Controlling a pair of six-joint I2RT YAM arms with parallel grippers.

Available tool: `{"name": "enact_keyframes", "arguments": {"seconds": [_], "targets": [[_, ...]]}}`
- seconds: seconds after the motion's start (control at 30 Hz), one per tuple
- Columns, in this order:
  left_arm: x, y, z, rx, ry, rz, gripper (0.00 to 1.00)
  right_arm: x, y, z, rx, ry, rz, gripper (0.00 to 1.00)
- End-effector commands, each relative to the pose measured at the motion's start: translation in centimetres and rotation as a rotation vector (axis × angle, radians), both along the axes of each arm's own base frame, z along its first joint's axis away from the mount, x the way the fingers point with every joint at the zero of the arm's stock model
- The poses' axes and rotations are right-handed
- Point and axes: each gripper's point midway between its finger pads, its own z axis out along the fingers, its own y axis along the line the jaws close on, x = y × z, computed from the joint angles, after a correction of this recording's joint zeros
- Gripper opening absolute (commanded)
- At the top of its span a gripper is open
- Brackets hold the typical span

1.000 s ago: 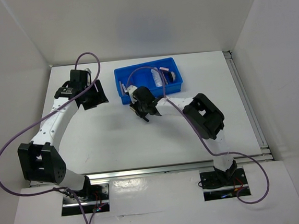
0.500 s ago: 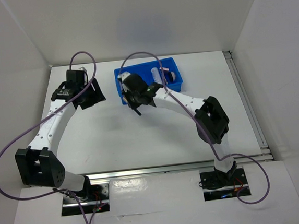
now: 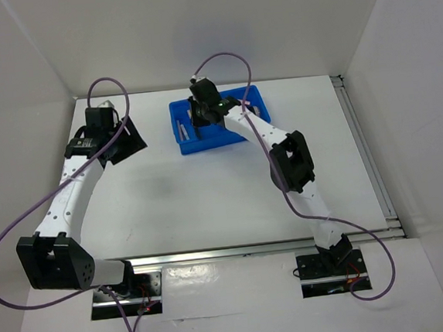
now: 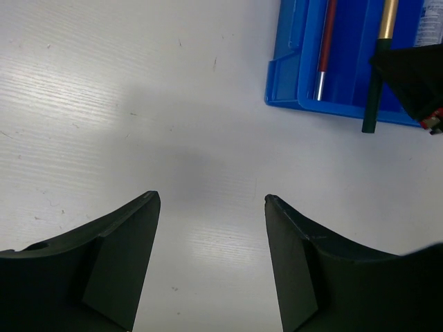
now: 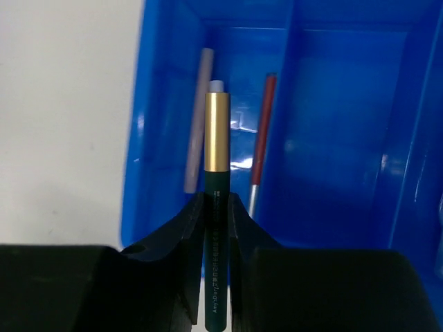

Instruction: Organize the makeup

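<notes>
Right wrist view: right fingers (image 5: pixel 181 232), gripping the dark pencil (image 5: pixel 217 138), have swung over the blue tray (image 5: pixel 166 138) pencil slot, so drop-off's probably next. Left fingers (image 4: pixel 118 256) open, empty.

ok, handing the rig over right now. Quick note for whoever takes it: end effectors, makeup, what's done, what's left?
Right end effector: shut on green pencil, held over the narrow end compartment of the tray.
Left end effector: open, empty, over the table beside the tray.
Done: lilac pencil and red pencil lie in that compartment.
Left: release the green pencil there. The right arm hides much of the tray from above, so check the other makeup.
</notes>
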Motion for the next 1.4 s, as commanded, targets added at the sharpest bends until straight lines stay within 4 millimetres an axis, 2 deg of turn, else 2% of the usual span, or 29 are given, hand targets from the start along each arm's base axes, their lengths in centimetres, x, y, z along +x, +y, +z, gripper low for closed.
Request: {"name": "enact_keyframes", "arguments": {"seconds": [0.0,0.03,0.17,0.2,0.23,0.27,0.33,0.4,0.5,0.53,0.6,0.7,0.77,0.8,0.87,0.9,0.93,0.97,1.0,1.1,1.13,1.17,1.2,1.23,1.3,1.33,1.37], "targets": [[0.2,0.3,1.0,-0.01,-0.042,0.026,0.75,2.1,1.5,2.7,0.124,-0.059,-0.007,0.08],[0.2,0.5,1.0,-0.004,-0.043,0.032,0.75,2.8,1.6,2.0,0.133,-0.058,-0.005,0.08],[0.2,0.4,1.0,-0.01,-0.042,0.039,0.75,3.5,2.3,0.9,0.143,-0.062,0.004,0.11],[0.2,0.4,1.0,-0.01,-0.042,0.039,0.75,3.6,2.6,1.2,0.151,-0.076,0.022,0.15],[0.0,0.5,1.0,-0.01,-0.042,0.039,0.75,3.6,2.6,1.2,0.151,-0.076,0.022,0.35],[0.0,0.3,1.0,-0.017,-0.042,0.032,0.75,3.5,2.8,1.1,0.158,-0.074,0.033,0.41],[0.0,0.3,1.0,-0.017,-0.042,0.032,0.75,3.9,2.5,1.3,0.168,-0.081,0.032,0.41],[-0.1,0.1,1.0,-0.023,-0.041,0.026,0.75,3.9,2.7,1.5,0.178,-0.087,0.04,0.5],[0.0,0.0,0.7,-0.022,-0.032,0.013,0.75,4.0,2.8,2.7,0.19,-0.105,0.041,0.69],[0.0,0.0,0.7,-0.022,-0.032,0.013,0.75,4.0,2.6,2.9,0.186,-0.108,0.033,0.7],[0.2,0.0,1.1,-0.023,-0.043,0.013,0.75,3.6,2.3,4.7,0.191,-0.13,0.039,0.72],[0.1,-0.2,1.4,-0.025,-0.044,-0.003,0.75,2.9,0.9,7.4,0.163,-0.158,0.017,0.86],[0.1,-0.2,1.6,-0.025,-0.044,-0.003,0.75,2.6,-0.6,8.8,0.118,-0.183,-0.015,0.98],[0.0,-0.4,1.7,-0.035,-0.044,-0.012,0.77,1.9,-1.6,10.5,0.113,-0.196,-0.033,1.0],[0.1,-0.8,1.9,-0.046,-0.054,-0.039,0.81,1.0,-4.1,11.0,0.037,-0.187,-0.098,1.0],[0.3,-1.1,2.0,-0.055,-0.062,-0.049,0.83,0.0,-5.3,13.3,0.034,-0.207,-0.121,1.0],[0.2,-1.3,1.8,-0.062,-0.061,-0.056,0.9,-0.8,-7.2,12.5,-0.018,-0.165,-0.15,1.0],[0.1,-1.5,2.2,-0.071,-0.071,-0.066,1.0,-1.3,-8.8,12.9,-0.059,-0.17,-0.201,1.0],[0.0,-1.7,2.2,-0.08,-0.07,-0.075,1.0,-3.2,-10.7,13.6,-0.089,-0.149,-0.227,1.0],[-0.3,-2.0,3.0,-0.094,-0.092,-0.091,1.0,-6.0,-15.3,14.2,-0.156,-0.125,-0.354,1.0],[-0.5,-2.0,3.5,-0.094,-0.106,-0.091,1.0,-8.6,-17.3,14.0,-0.188,-0.092,-0.374,1.0],[-0.4,-2.1,3.7,-0.093,-0.116,-0.105,1.0,-9.5,-19.3,13.9,-0.194,-0.079,-0.438,1.0],[-0.6,-2.1,4.2,-0.093,-0.131,-0.106,1.0,-10.9,-20.4,13.7,-0.203,-0.064,-0.461,1.0],[-0.9,-2.1,4.2,-0.093,-0.135,-0.106,1.0,-13.4,-22.9,12.9,-0.228,-0.034,-0.492,1.0],[-0.9,-2.3,4.8,-0.099,-0.157,-0.114,1.0,-15.8,-25.2,12.4,-0.221,-0.015,-0.56,1.0],[-1.1,-2.4,4.3,-0.105,-0.145,-0.121,1.0,-18.1,-26.9,11.8,-0.221,0.003,-0.58,1.0],[-1.4,-2.4,4.4,-0.105,-0.148,-0.121,1.0,-19.2,-27.7,11.6,-0.217,0.003,-0.599,1.0]]}}
